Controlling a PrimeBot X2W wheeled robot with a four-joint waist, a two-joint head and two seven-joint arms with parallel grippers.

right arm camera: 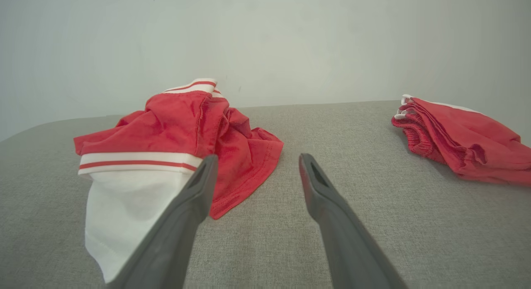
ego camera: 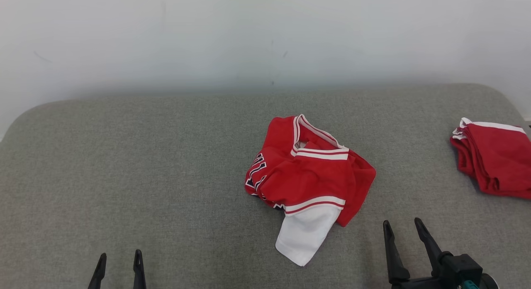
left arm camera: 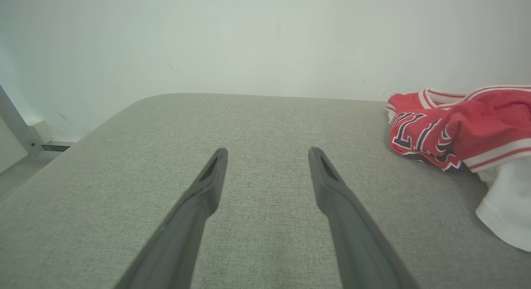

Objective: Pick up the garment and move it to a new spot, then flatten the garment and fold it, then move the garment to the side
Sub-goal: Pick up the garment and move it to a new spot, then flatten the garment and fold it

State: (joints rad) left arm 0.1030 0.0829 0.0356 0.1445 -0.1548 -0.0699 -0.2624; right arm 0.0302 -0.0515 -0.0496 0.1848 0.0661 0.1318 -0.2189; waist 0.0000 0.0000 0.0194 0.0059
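Clearly nothing is held yet: the left gripper and the right gripper both stand with fingers apart and empty, low at the near edge of the grey pad, a ready pose that leaves the work unobstructed. The garment, a red jersey with white trim, lies crumpled in a heap a little right of the pad's middle, with a white panel spilling toward the robot. It sits nearer the right gripper, whose fingers point just beside the heap's right hem, so that arm looks best placed for the first pick. The left gripper faces bare pad, well apart from the cloth. 1 other red piece rests folded at the far right edge, probably a finished item set aside, which hints where this garment should end.
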